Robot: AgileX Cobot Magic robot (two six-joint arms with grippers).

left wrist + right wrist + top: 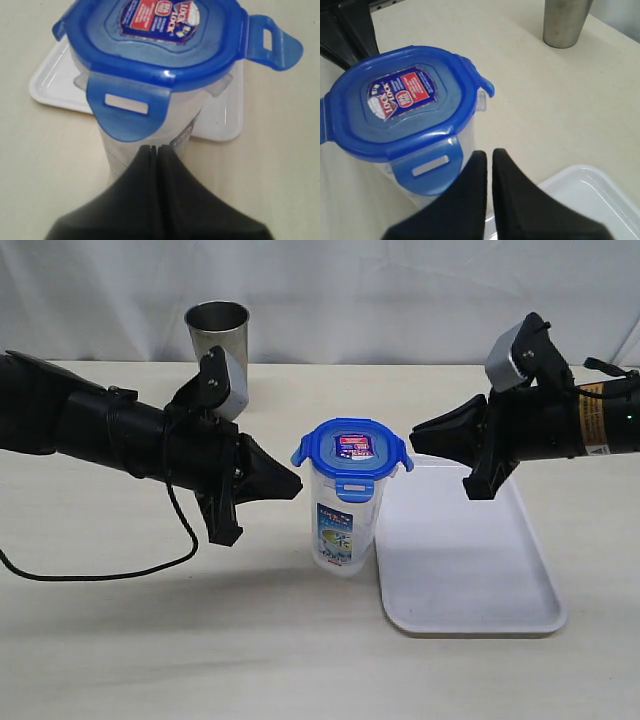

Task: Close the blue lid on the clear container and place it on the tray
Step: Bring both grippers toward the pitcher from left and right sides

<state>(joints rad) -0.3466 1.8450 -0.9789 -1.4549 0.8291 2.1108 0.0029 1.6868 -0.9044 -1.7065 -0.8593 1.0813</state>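
Clear container point(345, 525) upright on beige table point(200, 640), just beside left rim of white tray point(470, 560), not on it. Blue lid point(352, 450) sits on top, side tabs flared out. Left gripper point(298, 486) fully closed, empty, tip near the lid. Right gripper point(413, 438) likewise closed, empty, over the tray. Front table bare. Steel cup point(217, 335) at back, white curtain behind.

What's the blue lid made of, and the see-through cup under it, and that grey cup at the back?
The blue lid looks like glossy plastic: light glints off its rim. The clear container seems to be cloudy see-through plastic; you can dimly see through its wall. The grey cup is probably metal with a dull brushed finish, going by its silvery sheen.
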